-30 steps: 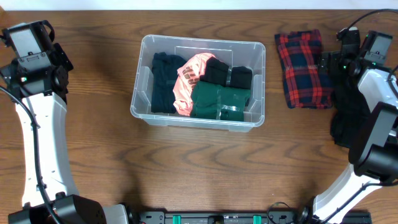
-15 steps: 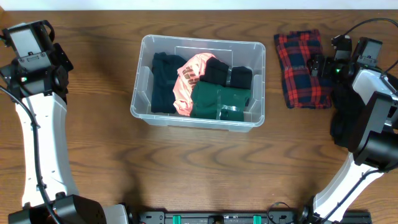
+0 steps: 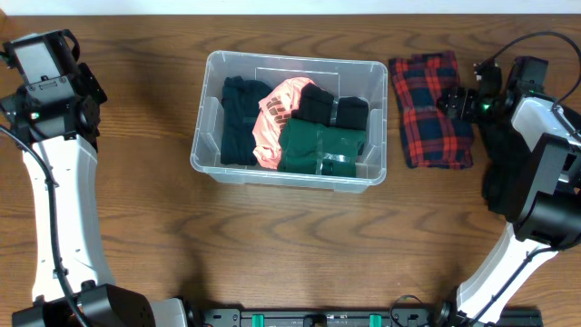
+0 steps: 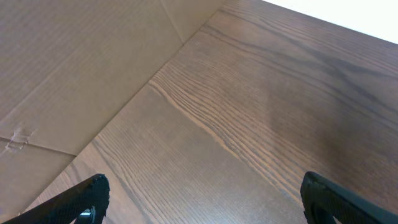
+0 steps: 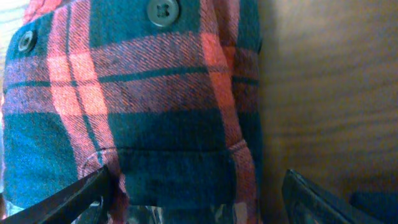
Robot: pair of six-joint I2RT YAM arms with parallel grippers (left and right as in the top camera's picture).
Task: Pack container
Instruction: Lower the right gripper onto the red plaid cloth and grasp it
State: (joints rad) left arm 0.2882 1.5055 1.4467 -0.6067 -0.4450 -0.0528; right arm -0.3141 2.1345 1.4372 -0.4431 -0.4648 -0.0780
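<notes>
Shifted left since earlier: red-and-navy plaid folded flannel shirt [image 3: 431, 109], now just beside clear plastic rectangular container [image 3: 204, 136] at frame centre | shirt's long axis top-to-bottom | right fingers [image 5: 74, 196] apart, astride its right edge, nearer arm | left fingers [image 4: 81, 198] apart over bare desk [image 4: 249, 124] | right fingertips cut off, pinch unclear

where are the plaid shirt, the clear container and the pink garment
plaid shirt [image 3: 425, 118], overhead view, middle of the folded cloth
container [image 3: 272, 173], overhead view, its near clear wall
pink garment [image 3: 277, 113], overhead view, middle of its top fold
</notes>
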